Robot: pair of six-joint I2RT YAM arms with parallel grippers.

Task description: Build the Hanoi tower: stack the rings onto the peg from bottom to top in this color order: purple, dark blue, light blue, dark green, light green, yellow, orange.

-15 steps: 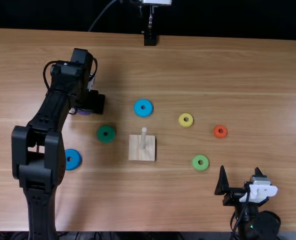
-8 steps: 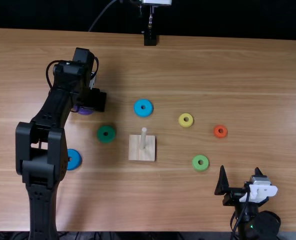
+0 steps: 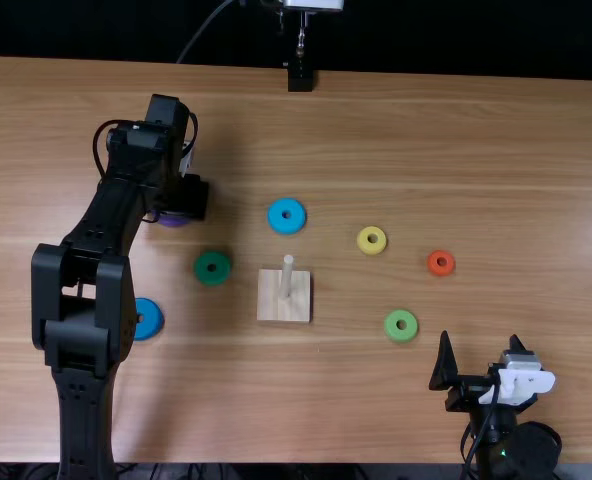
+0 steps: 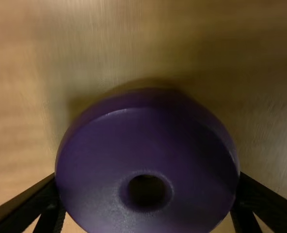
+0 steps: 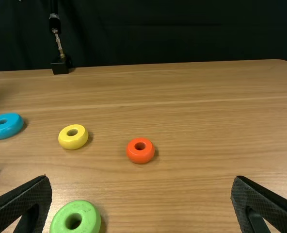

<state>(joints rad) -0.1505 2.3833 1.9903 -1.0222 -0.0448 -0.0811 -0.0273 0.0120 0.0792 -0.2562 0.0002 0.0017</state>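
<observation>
At the left, my left gripper (image 3: 184,198) is over the purple ring (image 3: 173,221), partly covering it. In the left wrist view the left gripper (image 4: 147,187) is shut on the purple ring (image 4: 100,165), a finger against each side. The wooden peg (image 3: 287,272) stands bare on its square base (image 3: 273,305). Around it lie the dark green ring (image 3: 212,268), dark blue ring (image 3: 149,318), light blue ring (image 3: 287,216), yellow ring (image 3: 372,240), orange ring (image 3: 440,262) and light green ring (image 3: 401,325). My right gripper (image 3: 481,345) stands open at the lower right; the right gripper (image 5: 141,180) has nothing between its fingers.
The left forearm passes beside the dark blue ring and partly over it. A small black stand (image 3: 300,78) is at the table's far edge, with a dark curtain behind.
The left arm has shifted slightly to the right since the first frame, and its gripper has edged back left since the second. The right arm and the other rings have kept still.
</observation>
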